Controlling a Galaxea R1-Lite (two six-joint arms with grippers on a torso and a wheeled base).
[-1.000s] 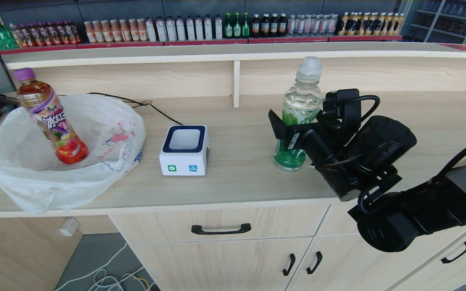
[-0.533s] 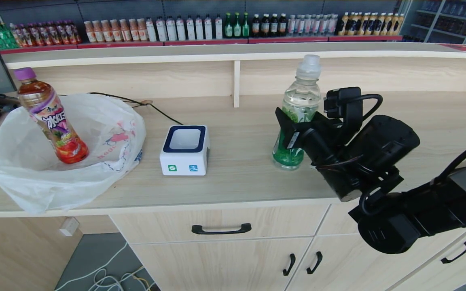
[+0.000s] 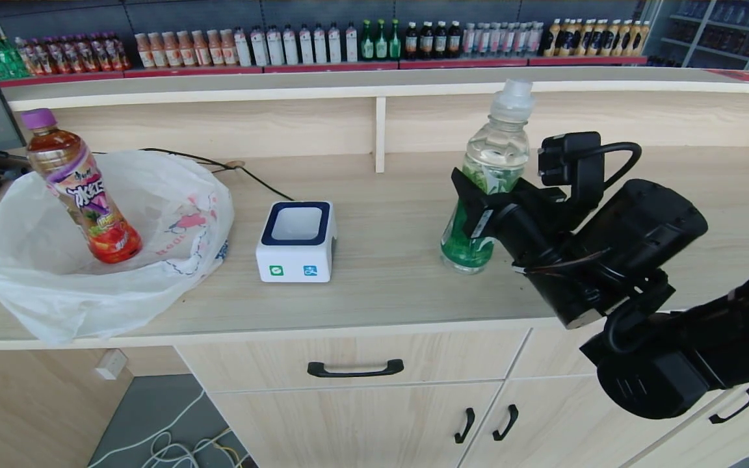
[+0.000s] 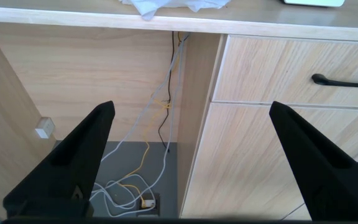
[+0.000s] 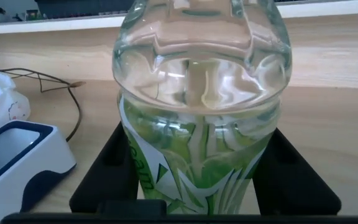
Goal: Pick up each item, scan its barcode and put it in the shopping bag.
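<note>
While the right gripper [image 3: 486, 198] pinched the water bottle [image 3: 495, 153] around its green label, the bottle leaned over the counter [image 3: 381, 286] right of the scanner [image 3: 297, 240], the tea bottle [image 3: 82, 188] stood in the shopping bag [image 3: 173, 214] farther left, and the left gripper [image 4: 190, 107] hung spread before the cabinet [image 4: 104, 74].

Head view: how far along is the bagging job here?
Done: the tea bottle stands in the bag. In hand: the right tool grips the green-labelled bottle, which is tilted. Left: pass it over the scanner, then bag it.
</note>
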